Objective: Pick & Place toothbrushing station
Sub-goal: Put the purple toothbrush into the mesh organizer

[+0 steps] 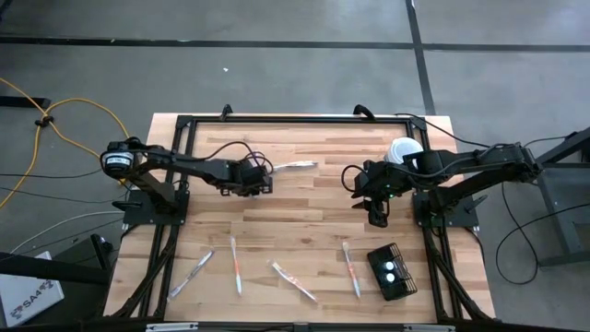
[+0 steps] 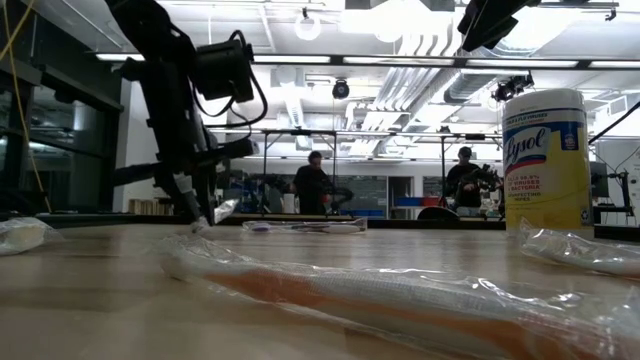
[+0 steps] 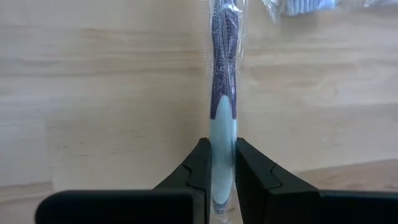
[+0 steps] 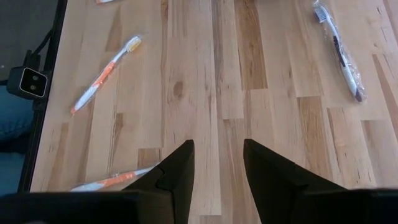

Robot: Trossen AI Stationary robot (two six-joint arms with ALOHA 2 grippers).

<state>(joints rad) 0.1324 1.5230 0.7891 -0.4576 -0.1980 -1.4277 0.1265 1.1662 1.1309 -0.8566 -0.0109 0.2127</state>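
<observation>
"Lysol" readable on yellow canister [image 2: 544,160], white lid, standing far-right on table; other lettering on white box off table at left. Tabletop [image 1: 304,198]: pale butcher-block wood planks, black frame round edges; grey floor w/ dark seams, yellow cable at left. Low view: open workshop beyond, ceiling ducts + lights, two people at benches far back. Black wire-mesh basket [image 1: 393,270], rectangular, near front-right corner, two white round items inside; apart from both arms. Left gripper [image 3: 222,180] mid-left of table, fingers pressed on clear-wrapped toothbrush [image 3: 222,93], purple/pale-green handle, crinkly plastic sleeve, clamped at handle end. Right gripper [image 4: 217,163] mid-right, near canister, jaws apart, nothing between, hovering over bare wood. Wrapped orange toothbrushes [image 4: 104,74] scattered along front edge; dark-handled one [image 4: 339,50] seen in right wrist view; blurred wrapped one [image 2: 400,295] close in low view.
</observation>
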